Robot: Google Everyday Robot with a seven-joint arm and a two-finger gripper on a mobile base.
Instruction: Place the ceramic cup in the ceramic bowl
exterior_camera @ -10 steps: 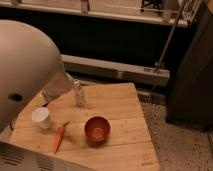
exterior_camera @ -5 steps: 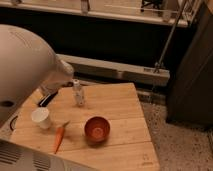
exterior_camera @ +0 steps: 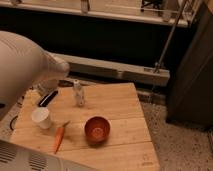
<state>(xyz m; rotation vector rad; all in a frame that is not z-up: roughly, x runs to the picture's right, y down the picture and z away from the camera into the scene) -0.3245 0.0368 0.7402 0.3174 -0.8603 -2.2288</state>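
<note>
The white ceramic cup (exterior_camera: 41, 118) stands upright at the left of the wooden table (exterior_camera: 122, 107). The reddish-brown ceramic bowl (exterior_camera: 97, 129) sits near the table's middle front, to the right of the cup, and holds nothing. My gripper (exterior_camera: 48, 98) is a dark shape at the end of the big white arm (exterior_camera: 22, 67). It hovers over the table's back left, just behind and above the cup, and holds nothing that I can see.
A slim clear shaker bottle (exterior_camera: 78, 93) stands behind the bowl, right of the gripper. An orange carrot (exterior_camera: 59, 137) lies between cup and bowl near the front. A dark cabinet (exterior_camera: 192, 75) stands to the right and a metal rail (exterior_camera: 115, 70) runs behind the table.
The white arm has shifted a little, its upper part drawing left. The gripper stays behind the cup. Cup, bowl, carrot and bottle have not moved.
</note>
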